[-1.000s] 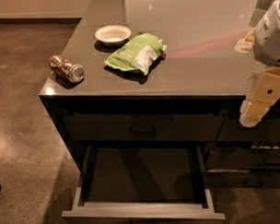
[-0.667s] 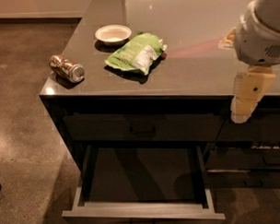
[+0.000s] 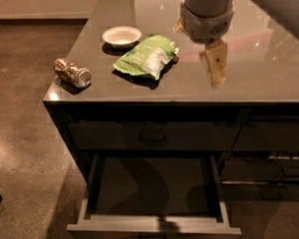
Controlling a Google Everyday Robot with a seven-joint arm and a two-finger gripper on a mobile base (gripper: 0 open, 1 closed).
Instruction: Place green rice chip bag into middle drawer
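The green rice chip bag point(image 3: 146, 56) lies flat on the grey counter top, near its left middle, light green with a white-grey panel. The middle drawer point(image 3: 153, 223) stands pulled open below the counter, with pale grey rim and a dark floor that holds nothing; a small metal pull shows at its front. My gripper point(image 3: 214, 65) hangs over the counter to the right of the bag, apart from it, with its tan fingers pointing down.
A white bowl point(image 3: 121, 36) sits behind the bag at the counter's back left. A brown-silver drinks can point(image 3: 72, 72) lies on its side near the left edge. A closed dark drawer front point(image 3: 152, 136) is above the open drawer; narrower dark drawers point(image 3: 269, 174) are at the right.
My arm and gripper have moved left from the counter's right edge to over the counter, closer to the bag. The bag, bowl, can and drawer have not moved.
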